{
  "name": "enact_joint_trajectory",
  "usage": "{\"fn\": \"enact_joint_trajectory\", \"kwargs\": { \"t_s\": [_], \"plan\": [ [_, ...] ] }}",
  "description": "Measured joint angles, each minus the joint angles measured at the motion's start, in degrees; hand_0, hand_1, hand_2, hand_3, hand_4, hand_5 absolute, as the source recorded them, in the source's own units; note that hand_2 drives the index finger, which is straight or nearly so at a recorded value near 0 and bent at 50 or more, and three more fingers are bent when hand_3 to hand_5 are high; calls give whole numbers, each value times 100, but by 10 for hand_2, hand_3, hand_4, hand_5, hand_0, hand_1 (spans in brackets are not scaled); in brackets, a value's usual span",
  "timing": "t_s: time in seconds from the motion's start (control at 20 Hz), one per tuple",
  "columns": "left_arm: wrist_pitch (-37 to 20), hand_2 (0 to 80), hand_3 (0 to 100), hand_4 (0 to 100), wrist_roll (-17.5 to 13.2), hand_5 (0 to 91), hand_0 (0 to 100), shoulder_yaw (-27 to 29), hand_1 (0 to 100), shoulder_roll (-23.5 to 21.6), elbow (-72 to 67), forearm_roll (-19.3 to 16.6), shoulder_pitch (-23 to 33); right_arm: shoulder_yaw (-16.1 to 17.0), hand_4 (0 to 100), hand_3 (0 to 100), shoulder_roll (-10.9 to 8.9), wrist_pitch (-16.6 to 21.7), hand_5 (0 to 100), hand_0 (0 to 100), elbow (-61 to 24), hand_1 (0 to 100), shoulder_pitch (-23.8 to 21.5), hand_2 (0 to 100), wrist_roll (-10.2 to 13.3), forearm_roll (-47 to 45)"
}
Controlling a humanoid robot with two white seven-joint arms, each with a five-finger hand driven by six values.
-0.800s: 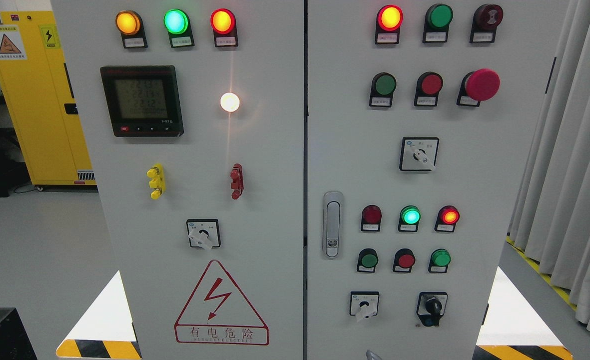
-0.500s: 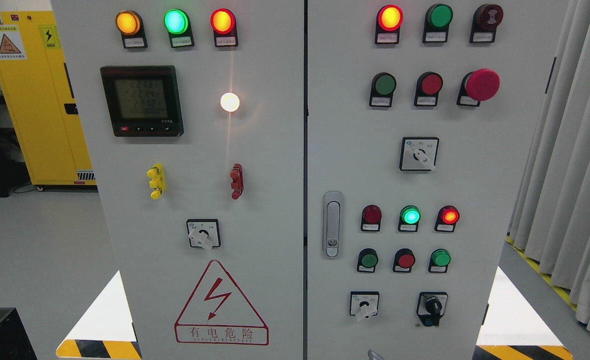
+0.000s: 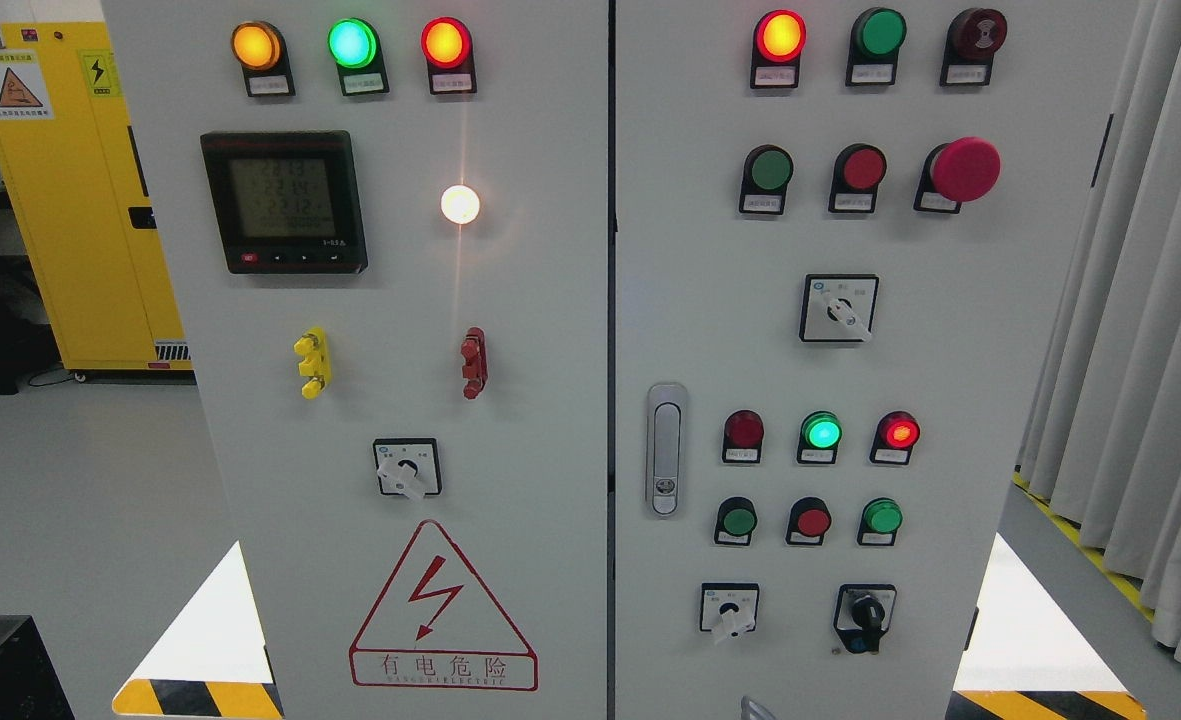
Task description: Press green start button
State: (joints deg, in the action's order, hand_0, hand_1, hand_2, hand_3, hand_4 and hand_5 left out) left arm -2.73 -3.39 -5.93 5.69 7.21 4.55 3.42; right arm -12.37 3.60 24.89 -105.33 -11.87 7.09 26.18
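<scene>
Green start button untouched, hand barely in view

Green button candidates: only a grey sliver (image 3: pixel 753 708) at the bottom edge hints at a hand; its fingers cannot be judged. Unlit green pushbuttons sit lower right (image 3: pixel 738 520) and upper right (image 3: pixel 770 170); read labels, then press squarely, avoiding the red neighbour (image 3: pixel 812 520).

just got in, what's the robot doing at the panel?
Nothing is being touched at this moment. The head view faces a grey two-door electrical cabinet, and no clear view of either robot hand; only a small grey sliver shows at the bottom edge, unidentifiable. Several green buttons sit unpressed on the right door, such as one in the upper row and one lower down. Labels are unreadable.
</scene>
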Motion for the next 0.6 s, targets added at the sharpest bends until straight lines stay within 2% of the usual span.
{"fn": "enact_joint_trajectory", "kwargs": {
  "t_s": [0.05, 0.1, 0.15, 0.2, 0.35, 0.6],
  "plan": [
    [0, 0, 0, 0, 0, 0, 120, 0, 556, 0, 0, 0, 0, 23, 820, 711, 5, 1, 808, 520, -6, 823, 8, 0, 69, 157],
    [0, 0, 0, 0, 0, 0, 120, 1, 556, 0, 0, 1, 0, 48, 873, 765, 12, 5, 862, 513, -11, 825, 11, 0, 141, 314],
    [0, 0, 0, 0, 0, 0, 120, 1, 556, 0, 0, 2, 0, 74, 884, 778, 19, 5, 883, 501, -17, 828, 15, 0, 201, 482],
    [0, 0, 0, 0, 0, 0, 120, 1, 556, 1, 0, 2, 0, 97, 915, 816, 27, 5, 949, 484, -24, 835, 20, 0, 246, 658],
    [0, 0, 0, 0, 0, 0, 120, 2, 556, 1, 0, 2, 0, 172, 929, 845, 55, 6, 1000, 514, -51, 842, 48, 0, 315, 1219],
    [0, 0, 0, 0, 0, 0, 120, 1, 556, 1, 0, 2, 0, 306, 926, 872, 141, 9, 1000, 538, -125, 852, 151, 0, 336, 2319]
  ]
}}
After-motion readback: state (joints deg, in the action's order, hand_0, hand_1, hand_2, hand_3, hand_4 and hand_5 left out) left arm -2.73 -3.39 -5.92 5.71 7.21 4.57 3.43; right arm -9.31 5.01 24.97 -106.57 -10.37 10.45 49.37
